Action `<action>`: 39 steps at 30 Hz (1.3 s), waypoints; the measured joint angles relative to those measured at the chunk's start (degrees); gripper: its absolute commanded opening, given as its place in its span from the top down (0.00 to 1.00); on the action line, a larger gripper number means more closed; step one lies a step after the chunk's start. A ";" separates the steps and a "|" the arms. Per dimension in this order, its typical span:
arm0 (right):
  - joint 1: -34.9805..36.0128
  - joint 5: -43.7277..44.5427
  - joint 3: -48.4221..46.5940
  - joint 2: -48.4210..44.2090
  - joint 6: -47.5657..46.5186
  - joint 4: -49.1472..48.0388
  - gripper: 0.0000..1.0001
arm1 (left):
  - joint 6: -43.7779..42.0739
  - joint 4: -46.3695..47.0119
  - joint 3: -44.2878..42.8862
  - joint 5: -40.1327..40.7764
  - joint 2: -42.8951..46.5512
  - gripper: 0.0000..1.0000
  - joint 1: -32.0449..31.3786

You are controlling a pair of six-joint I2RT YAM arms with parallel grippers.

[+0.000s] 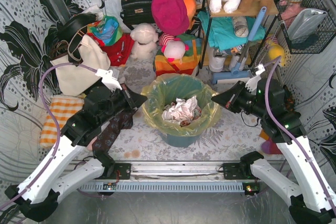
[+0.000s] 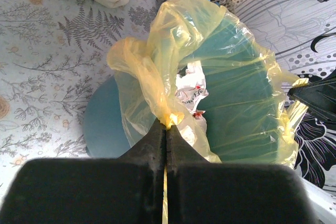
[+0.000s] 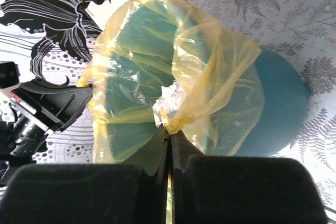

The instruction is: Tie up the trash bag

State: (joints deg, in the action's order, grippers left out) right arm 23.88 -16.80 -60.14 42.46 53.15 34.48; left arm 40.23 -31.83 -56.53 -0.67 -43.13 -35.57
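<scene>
Fern-print tabletop (image 1: 226, 141), teal bucket (image 1: 178, 141) lined with trash bag (image 1: 154, 109), left gripper (image 1: 143, 100) pinching its rim at nine o'clock, right gripper (image 1: 215, 99) pinching at three o'clock

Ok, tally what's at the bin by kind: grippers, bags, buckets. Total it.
grippers: 2, the left gripper and the right gripper, each shut on the bag's rim
trash bag: 1
teal bucket: 1
total: 4
</scene>
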 measured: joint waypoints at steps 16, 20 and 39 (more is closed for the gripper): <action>0.00 -7.23 -3.96 9.64 1.53 -12.92 1.00 | -2.86 5.79 -7.19 -1.90 -10.93 1.00 0.00; 0.00 -8.87 -4.63 9.73 2.08 -14.64 1.00 | -3.52 3.58 -9.68 -1.29 -11.06 1.00 0.00; 0.26 -12.57 -2.78 9.38 5.22 -23.43 1.00 | -4.02 0.20 -12.00 -1.99 -11.78 1.00 0.00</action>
State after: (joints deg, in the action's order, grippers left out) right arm 24.14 -29.36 -62.92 51.83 58.37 11.05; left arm 36.21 -31.64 -68.53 -2.66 -54.92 -35.57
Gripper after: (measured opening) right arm 0.003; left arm 0.009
